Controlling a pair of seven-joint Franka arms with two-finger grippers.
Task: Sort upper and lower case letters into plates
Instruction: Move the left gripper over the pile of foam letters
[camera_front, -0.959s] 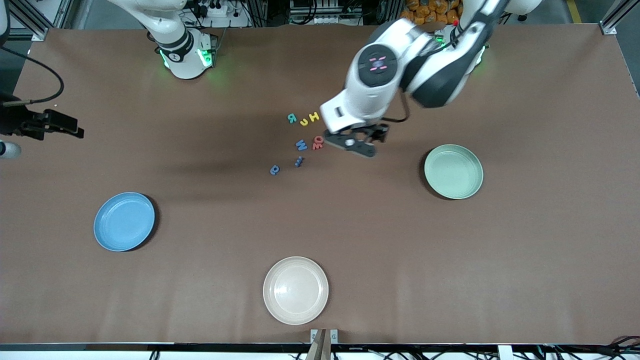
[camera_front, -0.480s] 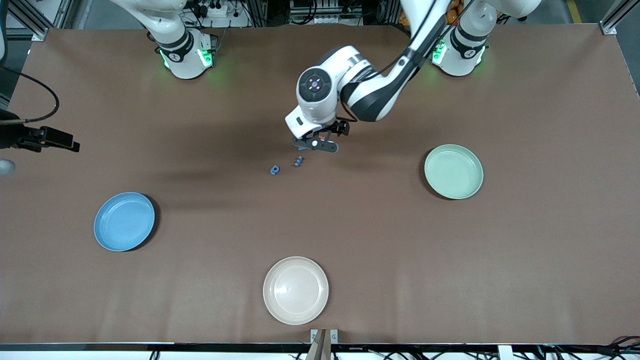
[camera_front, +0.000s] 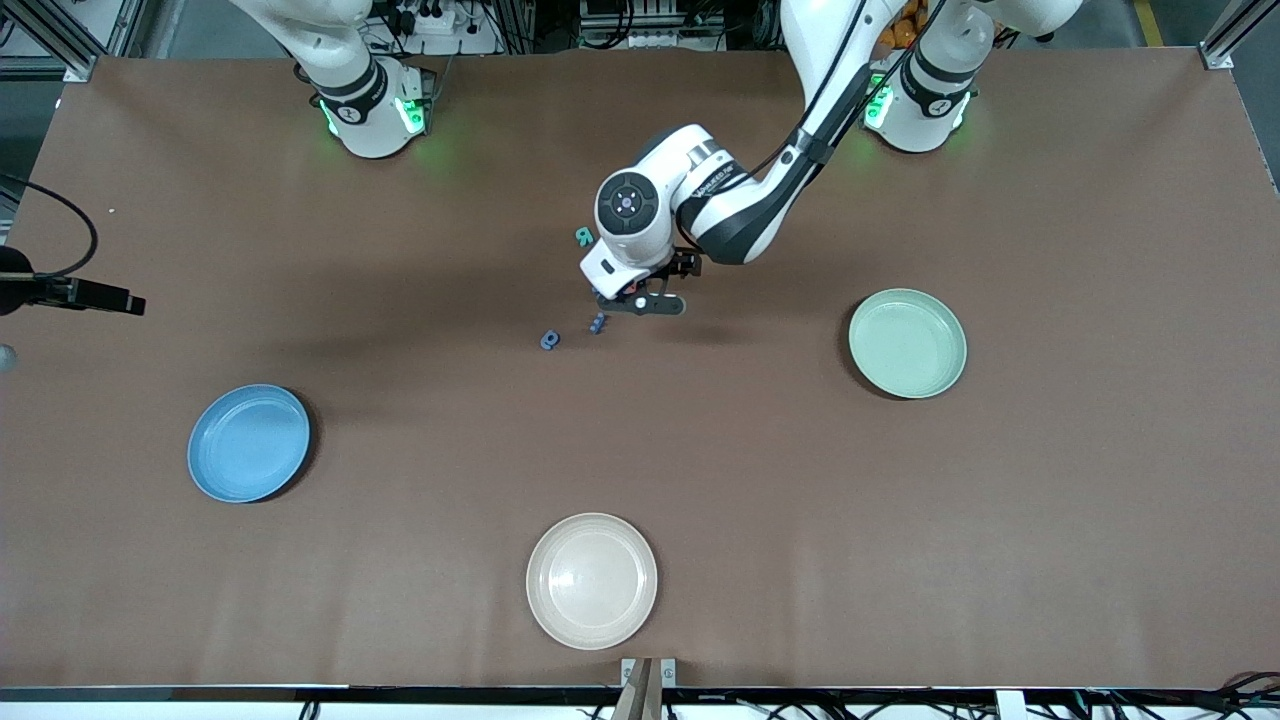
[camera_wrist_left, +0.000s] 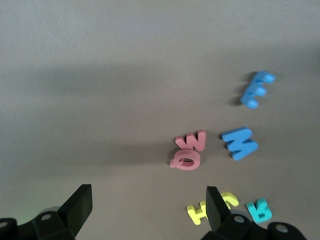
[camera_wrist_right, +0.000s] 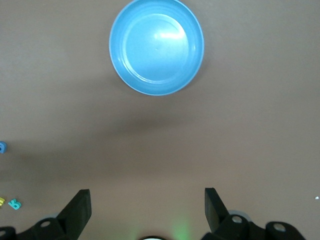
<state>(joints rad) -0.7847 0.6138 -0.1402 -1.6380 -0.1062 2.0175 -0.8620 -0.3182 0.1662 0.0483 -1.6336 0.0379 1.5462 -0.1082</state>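
The left gripper, jaws wide and empty, hovers over the clustered toy letters mid-table. Best to centre on one letter before closing. The right gripper, also wide, waits high near the blue plate.

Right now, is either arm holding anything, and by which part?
Nothing is held. Left gripper hangs open and empty over the letters; right gripper, open and empty, waits above bare table near the blue plate.

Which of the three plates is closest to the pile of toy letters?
The cream plate, toward the front edge of the table. The blue plate and the pale green plate both lie farther from the letters.
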